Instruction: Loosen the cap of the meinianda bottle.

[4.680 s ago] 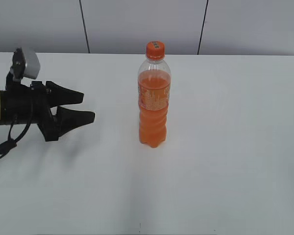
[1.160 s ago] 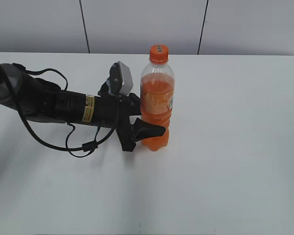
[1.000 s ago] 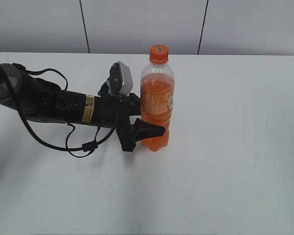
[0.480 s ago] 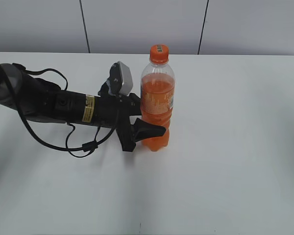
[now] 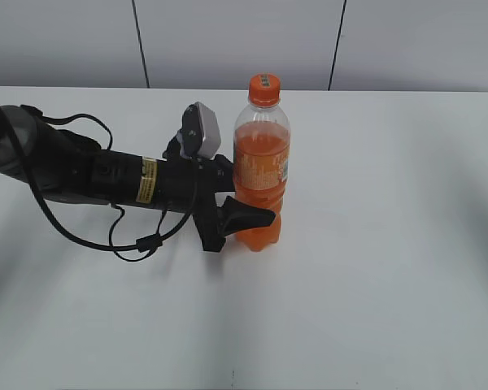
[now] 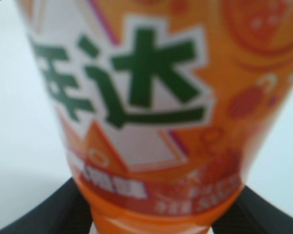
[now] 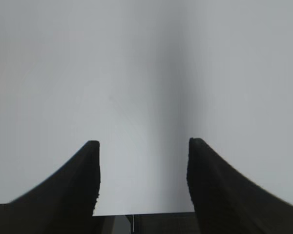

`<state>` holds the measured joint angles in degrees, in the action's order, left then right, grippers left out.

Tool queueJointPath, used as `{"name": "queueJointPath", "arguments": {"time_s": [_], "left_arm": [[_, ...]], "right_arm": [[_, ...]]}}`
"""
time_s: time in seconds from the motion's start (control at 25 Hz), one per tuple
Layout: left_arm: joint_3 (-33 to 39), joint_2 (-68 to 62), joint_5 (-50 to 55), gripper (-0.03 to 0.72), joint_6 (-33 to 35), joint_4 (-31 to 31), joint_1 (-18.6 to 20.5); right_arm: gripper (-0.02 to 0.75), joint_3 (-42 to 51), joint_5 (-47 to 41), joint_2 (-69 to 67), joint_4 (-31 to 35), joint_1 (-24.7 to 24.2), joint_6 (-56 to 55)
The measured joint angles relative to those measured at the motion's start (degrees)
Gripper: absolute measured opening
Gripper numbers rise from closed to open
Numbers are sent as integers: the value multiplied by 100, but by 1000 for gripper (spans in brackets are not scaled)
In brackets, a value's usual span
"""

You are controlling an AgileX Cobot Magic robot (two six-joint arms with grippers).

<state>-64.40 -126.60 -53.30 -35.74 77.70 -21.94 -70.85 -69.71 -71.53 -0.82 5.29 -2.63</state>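
The meinianda bottle stands upright on the white table, filled with orange drink, its orange cap on top. My left gripper reaches in from the left and is shut on the bottle's lower body, just under the label band. In the left wrist view the label fills the frame, with a black finger on each side of the bottle. My right gripper shows only in its own wrist view, open over bare table with nothing between its fingers.
The left arm and its cables lie across the left half of the table. A grey panelled wall stands behind the table's back edge.
Since the earliest frame the left arm has come in from the far left and shut on the bottle, which sits slightly further right. Over the last second nothing visibly moved.
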Motion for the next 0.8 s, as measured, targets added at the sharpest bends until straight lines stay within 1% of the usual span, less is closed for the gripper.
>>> {"name": "queueJointPath", "arguments": {"time_s": [0.36,0.52,0.64,0.8], "left_arm": [[0,0,0,410,0,0,0],[0,0,-13,410,0,0,0],[0,0,-20,410,0,77,0],[0,0,-63,410,0,183,0]], "right_arm": [[427,-1031,0,-1094,482,0,0],[427,-1337,0,-1424,819,23,213],[427,-1565,0,-1623,876,238,263],[426,-1780,-2,-1885,925,742,263]]}}
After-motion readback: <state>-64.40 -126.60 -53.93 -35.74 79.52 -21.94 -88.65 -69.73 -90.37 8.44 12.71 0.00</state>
